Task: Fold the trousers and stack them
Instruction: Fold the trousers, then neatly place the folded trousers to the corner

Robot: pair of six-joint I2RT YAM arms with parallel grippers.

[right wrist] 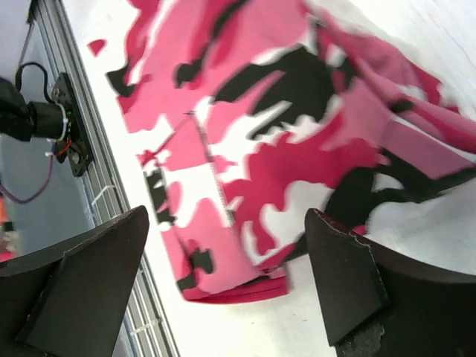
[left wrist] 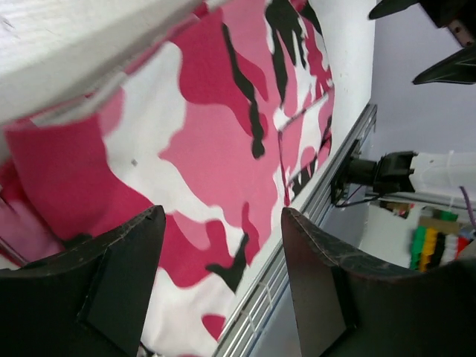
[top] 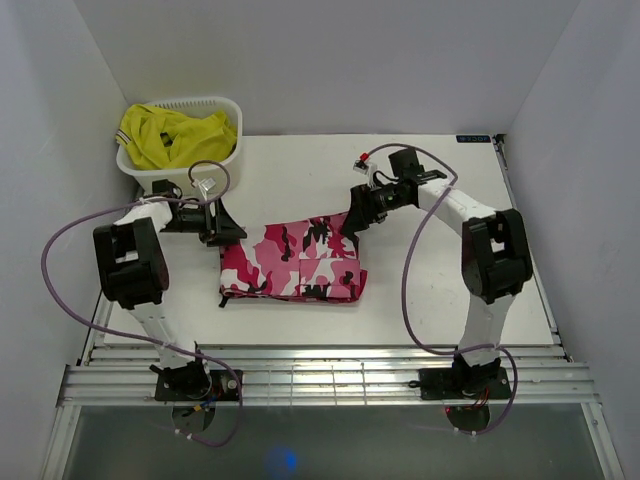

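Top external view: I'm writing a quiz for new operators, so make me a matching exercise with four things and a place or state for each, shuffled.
1 trousers
2 yellow garment
3 basket
4 right gripper

A at the table's far left corner
B open, by the trousers' far right corner
C in the basket
D folded, mid-table

Pairs: 1-D, 2-C, 3-A, 4-B

The trousers (top: 295, 262) lie folded into a compact, roughly rectangular bundle in the middle of the table (top: 300, 170), with the long side running left to right. The fabric is camouflage in pink, white, dark red and black. The near edge is fairly straight, and the rumpled far edge reaches farther back at the right.
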